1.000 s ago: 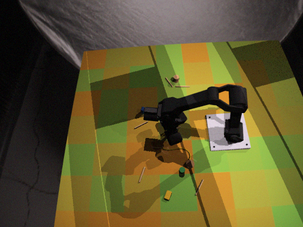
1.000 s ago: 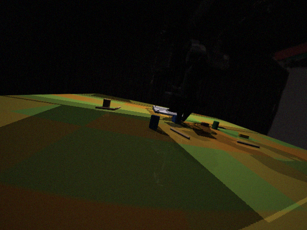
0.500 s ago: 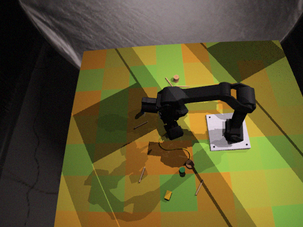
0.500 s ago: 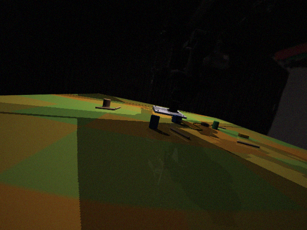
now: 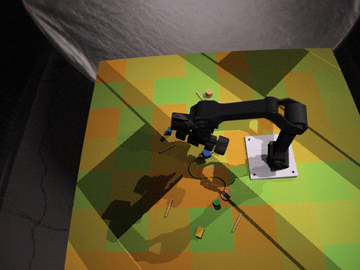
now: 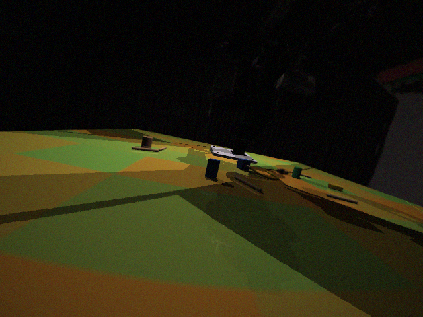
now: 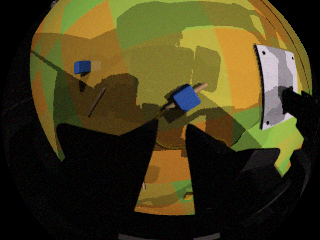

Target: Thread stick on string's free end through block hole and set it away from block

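Observation:
A blue block (image 5: 206, 153) (image 6: 243, 164) (image 7: 186, 98) lies on the table with the thin wooden stick (image 5: 211, 151) (image 7: 200, 86) lodged in its hole, a short end showing at each side. The string (image 5: 192, 174) curves from the block to the round wooden button (image 5: 225, 194). My gripper (image 5: 216, 144) (image 7: 172, 126) hovers just above and beside the block. Its fingers stand apart with only table showing between them. In the exterior view the gripper is lost in the dark.
A second blue block (image 5: 167, 131) (image 6: 212, 168) (image 7: 83, 66) and a dark loose stick (image 5: 167, 148) (image 6: 248, 183) lie to the left. A green cylinder (image 5: 216, 202) (image 6: 297, 172), a yellow block (image 5: 199, 232) and two loose sticks (image 5: 168, 207) (image 5: 236, 223) lie in front. A wooden cylinder (image 5: 208, 93) (image 6: 147, 141) stands at the back.

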You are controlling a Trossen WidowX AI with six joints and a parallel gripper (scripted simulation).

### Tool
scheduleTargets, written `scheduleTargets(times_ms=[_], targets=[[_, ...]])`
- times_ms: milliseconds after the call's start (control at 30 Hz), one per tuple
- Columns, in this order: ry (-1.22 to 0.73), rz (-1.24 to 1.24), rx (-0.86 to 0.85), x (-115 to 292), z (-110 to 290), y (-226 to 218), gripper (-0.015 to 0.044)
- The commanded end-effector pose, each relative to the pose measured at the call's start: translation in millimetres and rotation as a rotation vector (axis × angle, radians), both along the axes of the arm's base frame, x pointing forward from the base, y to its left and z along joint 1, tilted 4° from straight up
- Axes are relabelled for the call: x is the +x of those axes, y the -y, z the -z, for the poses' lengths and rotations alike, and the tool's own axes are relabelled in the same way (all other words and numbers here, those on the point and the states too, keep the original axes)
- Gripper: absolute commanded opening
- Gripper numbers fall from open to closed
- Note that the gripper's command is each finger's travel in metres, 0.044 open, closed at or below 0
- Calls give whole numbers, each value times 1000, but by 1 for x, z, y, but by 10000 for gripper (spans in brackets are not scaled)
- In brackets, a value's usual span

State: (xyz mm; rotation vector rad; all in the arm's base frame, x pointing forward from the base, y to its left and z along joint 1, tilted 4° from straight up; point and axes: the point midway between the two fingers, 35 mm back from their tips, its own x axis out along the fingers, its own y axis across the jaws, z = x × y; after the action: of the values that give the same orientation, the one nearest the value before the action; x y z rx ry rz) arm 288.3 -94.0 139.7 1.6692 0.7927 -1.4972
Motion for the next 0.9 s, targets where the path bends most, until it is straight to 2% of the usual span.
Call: scheduleTargets(times_ms=[0, 67, 867], targets=[[-43, -750, -77, -18, 8, 1, 125], [-48, -921, -95, -22, 8, 2, 125], [-75, -2242, -235, -45, 13, 5, 125]])
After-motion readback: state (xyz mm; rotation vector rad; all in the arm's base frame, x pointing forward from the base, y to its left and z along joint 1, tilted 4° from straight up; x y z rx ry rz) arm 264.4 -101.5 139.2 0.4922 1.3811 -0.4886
